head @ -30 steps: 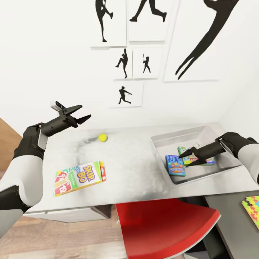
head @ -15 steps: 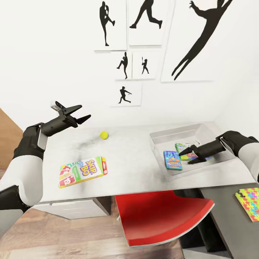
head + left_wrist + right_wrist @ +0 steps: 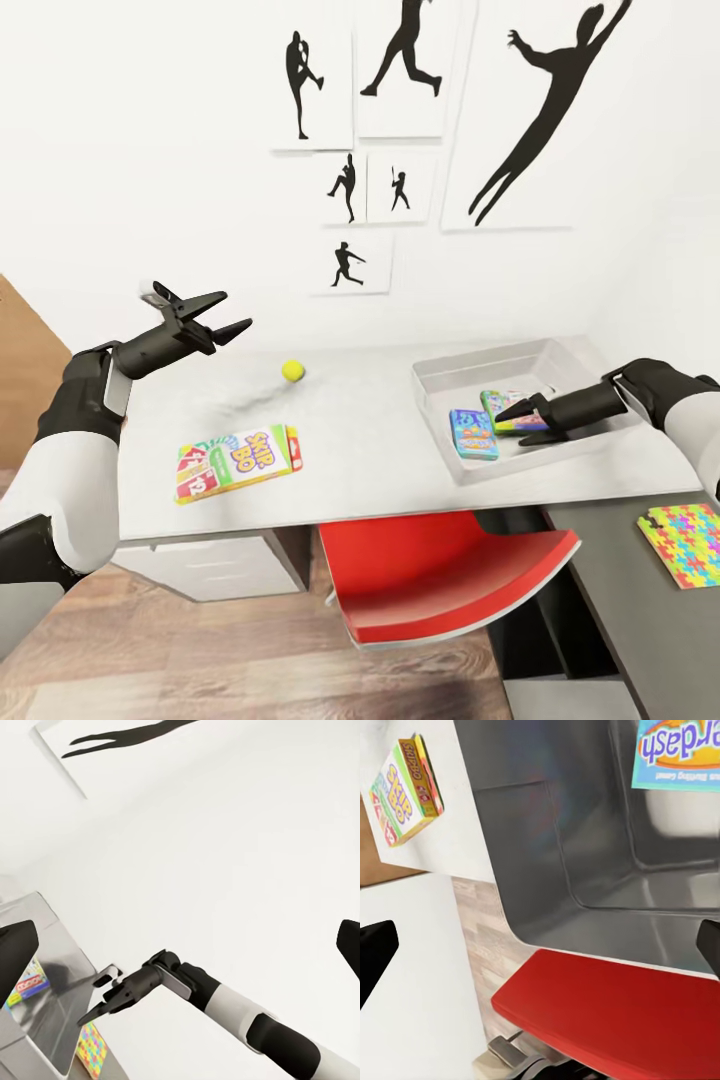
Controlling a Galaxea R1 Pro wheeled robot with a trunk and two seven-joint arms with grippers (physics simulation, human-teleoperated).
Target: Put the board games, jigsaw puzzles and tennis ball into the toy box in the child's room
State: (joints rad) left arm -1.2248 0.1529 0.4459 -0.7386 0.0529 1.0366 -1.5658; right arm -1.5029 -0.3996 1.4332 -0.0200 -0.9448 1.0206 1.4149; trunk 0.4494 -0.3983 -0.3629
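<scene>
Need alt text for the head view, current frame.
Right gripper hangs open over the toy box, which holds a blue and a green board game. On the table, a SKIP-BO box and tennis ball; left gripper open, raised.

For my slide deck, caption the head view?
Two board games in the toy box; SKIP-BO box and tennis ball remain out.

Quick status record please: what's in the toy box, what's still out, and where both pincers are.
toy box: on the table, right side
in box: small blue board game, pale green board game beside it
still out: SKIP-BO box lying flat on the table's left part; tennis ball near the back edge
jigsaw puzzle: one on the lower dark side unit, right of the table
left pincer: open, empty, raised above the table's left end
right pincer: open, empty, over the box
chair: red, tucked under the table
</scene>
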